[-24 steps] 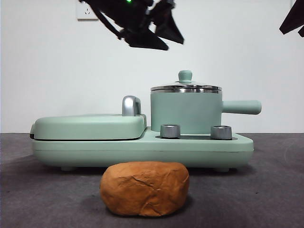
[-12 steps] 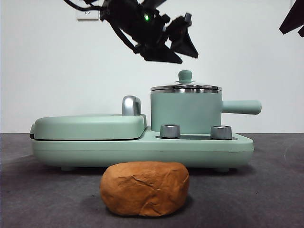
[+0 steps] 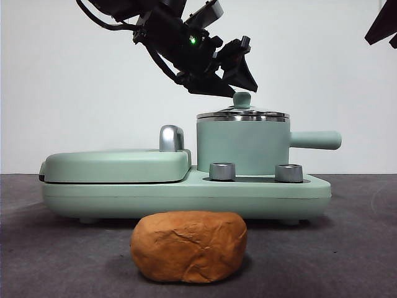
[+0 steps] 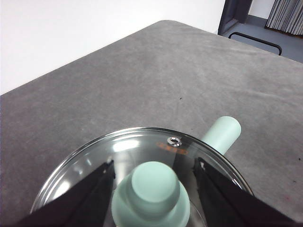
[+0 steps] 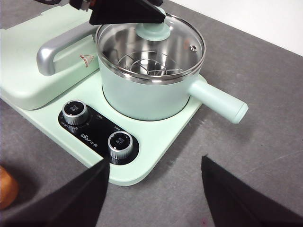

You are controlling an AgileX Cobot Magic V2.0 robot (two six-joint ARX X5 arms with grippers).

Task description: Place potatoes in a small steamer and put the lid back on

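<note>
The orange-brown potato lies on the dark table in front of the appliance; its edge shows in the right wrist view. The mint-green steamer pot stands on the appliance's right side, side handle pointing right. The glass lid sits on the pot with its green knob up. My left gripper is open, its jaws on either side of the knob, just above the lid. In the front view it hangs over the pot. My right gripper is open, high and to the right.
The pot stands on a mint-green base with two steel dials. A flat green griddle cover with a chrome handle fills the base's left side. A wire rack shows inside the pot.
My left gripper has come down and to the right, from above the griddle handle to just over the lid knob. The potato, pot and lid have not moved.
</note>
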